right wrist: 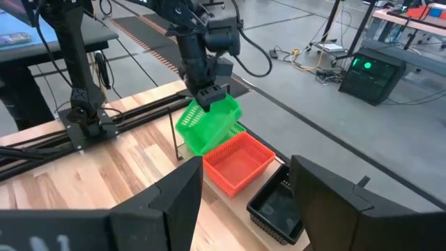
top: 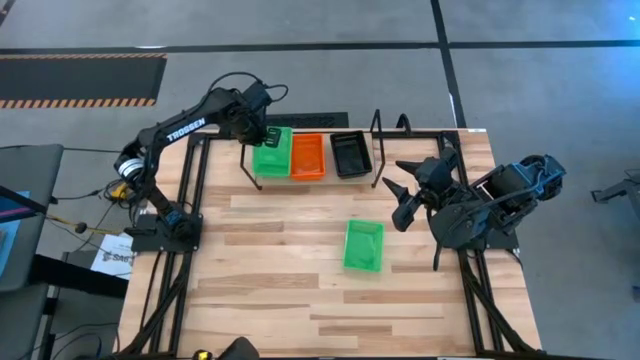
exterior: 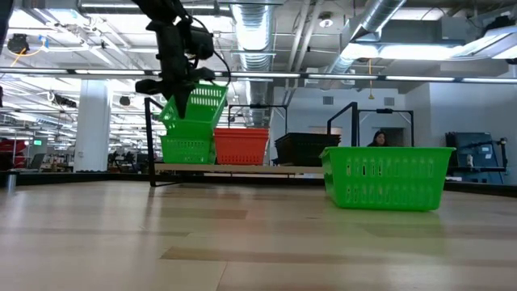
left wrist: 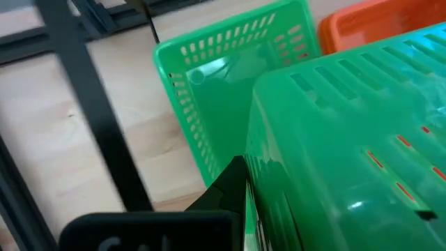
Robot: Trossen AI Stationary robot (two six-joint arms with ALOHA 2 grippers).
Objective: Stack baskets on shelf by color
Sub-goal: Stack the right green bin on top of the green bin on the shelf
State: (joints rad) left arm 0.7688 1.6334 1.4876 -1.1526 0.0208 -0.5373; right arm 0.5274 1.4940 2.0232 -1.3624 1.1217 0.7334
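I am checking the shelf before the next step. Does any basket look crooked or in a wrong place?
Yes. The green basket held by the left pincer hangs tilted above the green one already on the shelf, not yet nested. Another green basket sits alone on the table, away from the shelf.

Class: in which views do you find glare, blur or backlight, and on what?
Left wrist view: the held green basket shows soft and glossy, filling the frame near the left gripper. Low view: bright ceiling lights backlight the shelf. High view: evenly lit table.
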